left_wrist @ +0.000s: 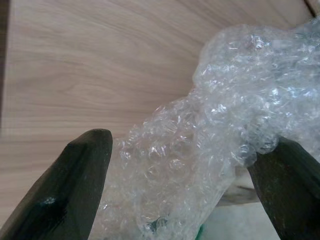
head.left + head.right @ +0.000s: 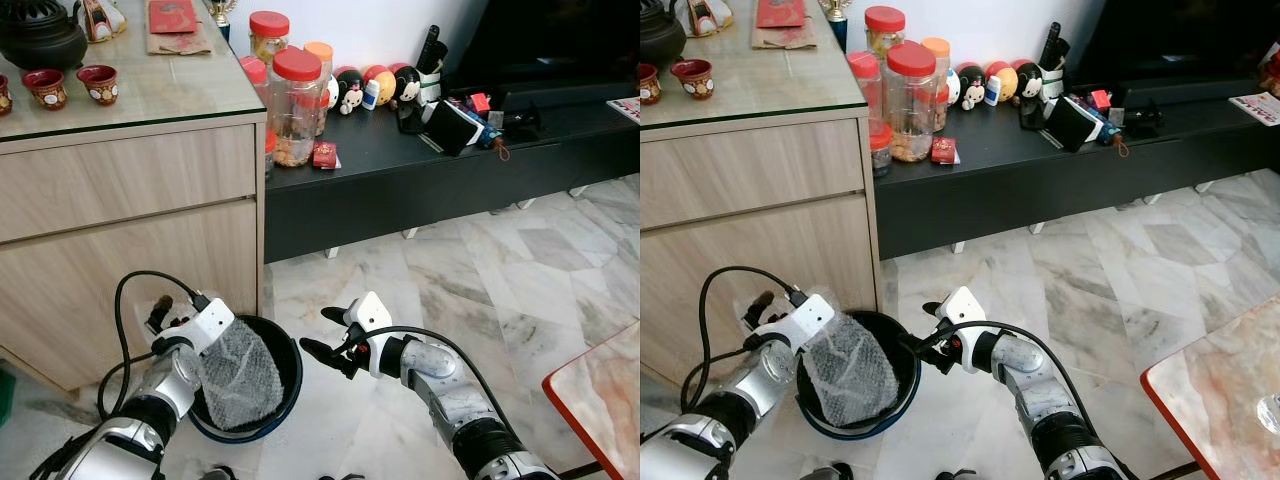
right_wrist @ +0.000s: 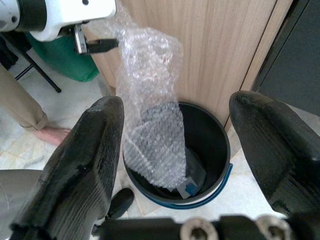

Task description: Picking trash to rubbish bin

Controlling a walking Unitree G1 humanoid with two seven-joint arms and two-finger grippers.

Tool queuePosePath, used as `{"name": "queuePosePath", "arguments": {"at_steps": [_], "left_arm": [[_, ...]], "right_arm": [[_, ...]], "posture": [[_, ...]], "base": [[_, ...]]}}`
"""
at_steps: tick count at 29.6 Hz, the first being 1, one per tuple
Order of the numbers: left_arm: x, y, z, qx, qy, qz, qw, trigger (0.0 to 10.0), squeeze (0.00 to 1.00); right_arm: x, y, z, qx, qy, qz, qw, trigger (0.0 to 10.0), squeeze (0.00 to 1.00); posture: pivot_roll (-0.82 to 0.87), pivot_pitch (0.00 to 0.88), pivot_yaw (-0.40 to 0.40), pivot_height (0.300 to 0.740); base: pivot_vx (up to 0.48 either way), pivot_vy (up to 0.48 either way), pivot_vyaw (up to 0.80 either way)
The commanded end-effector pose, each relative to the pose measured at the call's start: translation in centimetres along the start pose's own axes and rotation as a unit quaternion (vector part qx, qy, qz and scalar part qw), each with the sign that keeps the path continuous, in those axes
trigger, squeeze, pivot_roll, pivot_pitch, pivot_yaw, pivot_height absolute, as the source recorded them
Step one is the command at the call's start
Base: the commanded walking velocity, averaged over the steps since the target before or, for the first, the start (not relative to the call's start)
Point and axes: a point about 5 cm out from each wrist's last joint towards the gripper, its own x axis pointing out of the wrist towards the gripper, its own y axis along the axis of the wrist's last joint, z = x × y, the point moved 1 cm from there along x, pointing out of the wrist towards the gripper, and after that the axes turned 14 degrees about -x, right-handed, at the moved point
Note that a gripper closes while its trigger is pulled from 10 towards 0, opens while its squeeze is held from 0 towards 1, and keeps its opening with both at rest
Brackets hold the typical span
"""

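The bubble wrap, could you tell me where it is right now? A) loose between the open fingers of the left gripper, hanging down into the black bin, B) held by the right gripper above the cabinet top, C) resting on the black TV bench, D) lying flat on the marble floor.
A: the left gripper is open around the top of the bubble wrap, whose lower end hangs inside the bin, while the right gripper is open beside the bin.
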Motion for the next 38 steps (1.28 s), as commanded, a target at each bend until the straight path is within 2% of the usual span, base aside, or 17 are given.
{"name": "queuePosePath", "arguments": {"at_steps": [1,5,7,8,11,15,19,23,26,28,32,36,38], "left_arm": [[-0.1,0.1,0.9,0.033,-0.037,0.006,0.999,10.0,0.00],[-0.2,0.4,1.6,0.065,-0.085,0.025,0.994,10.0,0.00],[-0.2,0.4,1.7,0.070,-0.088,0.024,0.993,10.0,0.00],[-0.2,0.4,1.7,0.070,-0.088,0.024,0.993,10.0,0.00],[-0.4,1.2,2.5,0.038,-0.155,0.048,0.986,10.0,0.00],[0.0,1.3,1.6,0.055,-0.162,0.048,0.984,10.0,0.00],[-0.1,1.3,1.9,0.063,-0.205,0.048,0.976,10.0,0.00],[0.2,1.3,1.0,0.107,-0.213,0.051,0.970,10.0,0.00],[0.2,1.3,0.9,0.118,-0.217,0.051,0.968,10.0,0.00],[0.3,1.4,0.7,0.147,-0.221,0.057,0.962,10.0,0.00],[0.1,1.7,1.1,0.161,-0.246,0.067,0.953,10.0,0.00],[0.0,1.5,1.3,0.168,-0.258,0.063,0.949,10.0,0.00],[-0.2,1.5,1.8,0.176,-0.278,0.066,0.942,10.0,0.00]], "right_arm": [[-0.2,0.2,0.3,-0.006,-0.005,0.001,1.000,10.0,0.00],[-0.1,0.2,0.2,-0.006,-0.006,0.001,1.000,10.0,0.00],[-0.1,0.2,0.2,-0.006,-0.006,0.001,1.000,10.0,0.00],[-0.1,0.2,0.2,-0.006,-0.006,0.001,1.000,10.0,0.00],[-0.2,0.1,0.2,-0.006,-0.008,0.000,1.000,10.0,0.00],[-0.3,0.0,0.2,-0.006,-0.014,-0.002,1.000,10.0,0.00],[-0.4,-0.1,0.2,-0.006,-0.014,-0.003,1.000,10.0,0.00],[-0.3,-0.1,0.2,-0.005,-0.014,-0.005,1.000,10.0,0.00],[-0.3,-0.1,0.2,-0.005,-0.014,-0.005,1.000,10.0,0.00],[-0.2,-0.1,0.1,-0.004,-0.014,-0.006,1.000,10.0,0.00],[-0.2,-0.2,0.0,-0.003,-0.012,-0.006,1.000,10.0,0.00],[-0.2,-0.2,0.0,-0.002,-0.013,-0.006,1.000,10.0,0.00],[-0.2,-0.2,0.0,-0.002,-0.013,-0.007,1.000,10.0,0.00]], "posture": [[-0.03,0.130,-0.167,0.740],[-0.03,0.130,-0.164,0.740],[-0.03,0.130,-0.164,0.740],[-0.03,0.130,-0.164,0.740],[-0.04,0.128,-0.162,0.740],[-0.04,0.127,-0.160,0.740],[-0.04,0.123,-0.161,0.740],[-0.03,0.118,-0.160,0.740],[-0.03,0.118,-0.160,0.740],[-0.03,0.118,-0.160,0.740],[-0.03,0.109,-0.161,0.740],[-0.03,0.110,-0.163,0.740],[-0.03,0.111,-0.163,0.740]], "base": [[0.000,0.000,0.00],[0.000,0.000,0.00],[0.000,0.000,0.00],[0.000,0.000,0.00],[0.000,0.000,0.00],[0.000,0.000,0.00],[0.000,0.000,0.00],[0.000,0.000,0.00],[0.000,0.000,0.00],[0.000,0.000,0.00],[0.000,0.000,0.00],[0.000,0.000,0.00],[0.000,0.000,0.00]]}}
